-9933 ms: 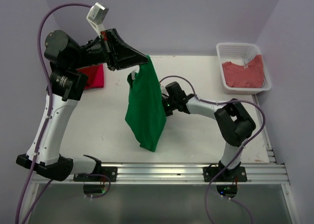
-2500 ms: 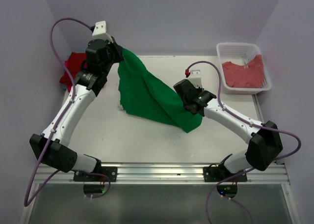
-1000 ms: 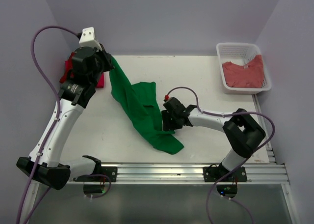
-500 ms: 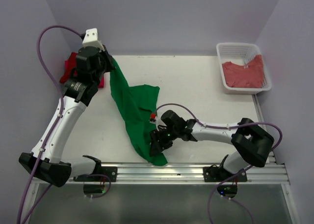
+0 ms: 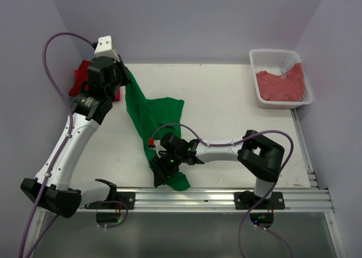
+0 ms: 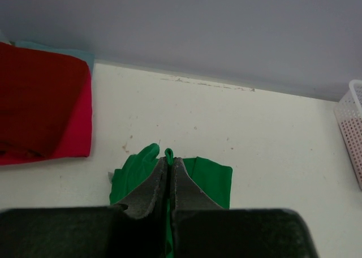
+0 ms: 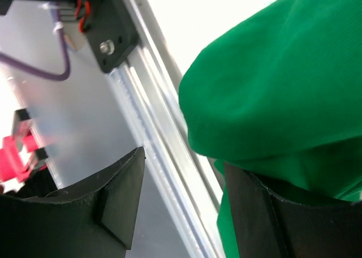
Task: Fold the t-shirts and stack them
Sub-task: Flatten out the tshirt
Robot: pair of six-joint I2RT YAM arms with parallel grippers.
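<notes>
My right pincer is partly open at the near edge of the desk, gripping nothing. The green tee bunches against one finger. It could slide off onto the rail just below and snag. Beyond, the tee runs up to my left pincer, clenched on a tiny nip that could slip out. I see no writing anywhere.

White table, lightly marked, with a metal rail along its near edge. Lying on it: green t-shirt, crumpled left of centre, lower end at the near edge, upper end lifted clear. Also folded red and pink t-shirts in the far left corner and a white lattice basket in the far right corner.
</notes>
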